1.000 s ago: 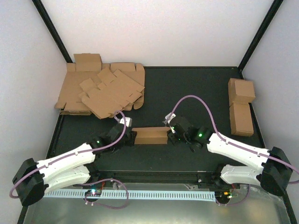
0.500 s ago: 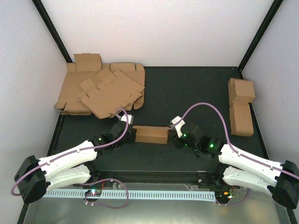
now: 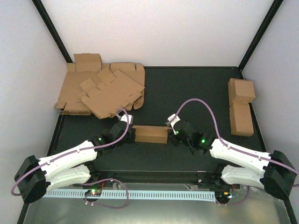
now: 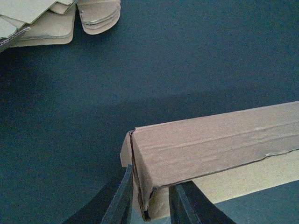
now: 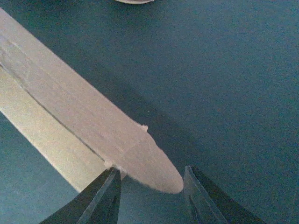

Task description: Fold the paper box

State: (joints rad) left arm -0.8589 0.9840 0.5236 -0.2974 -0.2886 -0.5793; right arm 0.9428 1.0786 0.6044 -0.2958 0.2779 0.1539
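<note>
In the top view both claws are partly hidden under their own wrists, so we read them from the wrist cameras. The long, low brown corrugated cardboard box (image 3: 150, 134) lies on the black matte table (image 3: 187, 88), near its front middle, between the two arms. Each wrist view cuts the box off at the frame edge, and its inside does not show in any view.

The left gripper (image 4: 154, 176) is at the left end of the box. Its dark fingers (image 4: 122, 200) stand on both sides of the end corner and one touches the end flap, but we cannot tell if they really press the cardboard. The right gripper (image 5: 150, 170) is at the right end and is released. Its fingers are well apart, and a rounded tab of the box lies between them with a free gap to one finger. This view is soft and pale.

The box surface shows a crease line along its length and some small wrinkles, and its cut edge shows the corrugated layer. In the far left corner lies an untidy stack of flat brown cardboard blanks (image 3: 100, 91) with rounded tabs. At the right edge sit two closed brown cartons (image 3: 241, 91), touching each other.
</note>
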